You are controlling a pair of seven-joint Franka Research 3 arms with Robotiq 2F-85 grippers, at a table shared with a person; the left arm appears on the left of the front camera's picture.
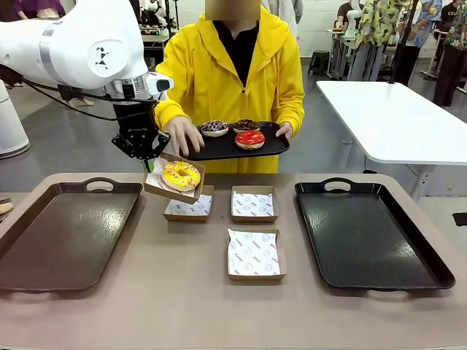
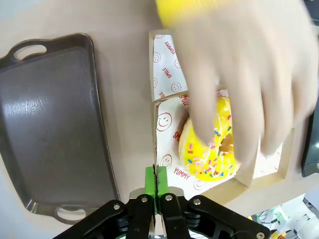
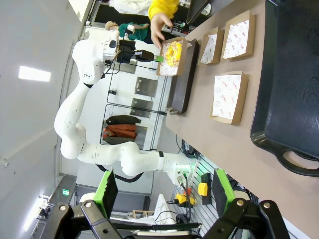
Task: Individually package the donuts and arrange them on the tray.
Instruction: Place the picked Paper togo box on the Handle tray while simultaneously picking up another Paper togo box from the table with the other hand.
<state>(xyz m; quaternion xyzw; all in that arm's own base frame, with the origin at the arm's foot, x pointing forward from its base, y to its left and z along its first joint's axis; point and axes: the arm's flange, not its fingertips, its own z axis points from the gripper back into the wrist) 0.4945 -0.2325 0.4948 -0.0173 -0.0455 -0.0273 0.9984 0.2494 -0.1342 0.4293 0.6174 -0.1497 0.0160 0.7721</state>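
Yellow-glazed donut (image 1: 181,175) lies in a box (image 1: 169,194) tilted above a second box (image 1: 188,210), far left, the left gripper (image 1: 147,163) clenched on its rim, a person's hand (image 1: 182,135) partly covering it; right gripper (image 3: 164,191) spread wide.

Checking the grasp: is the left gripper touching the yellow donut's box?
Touching. In the left wrist view the left gripper is pinched shut on the cardboard wall of the box.

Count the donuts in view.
4. The yellow donut sits in the box the left gripper holds; two chocolate donuts and the red donut lie on the tray the person carries.
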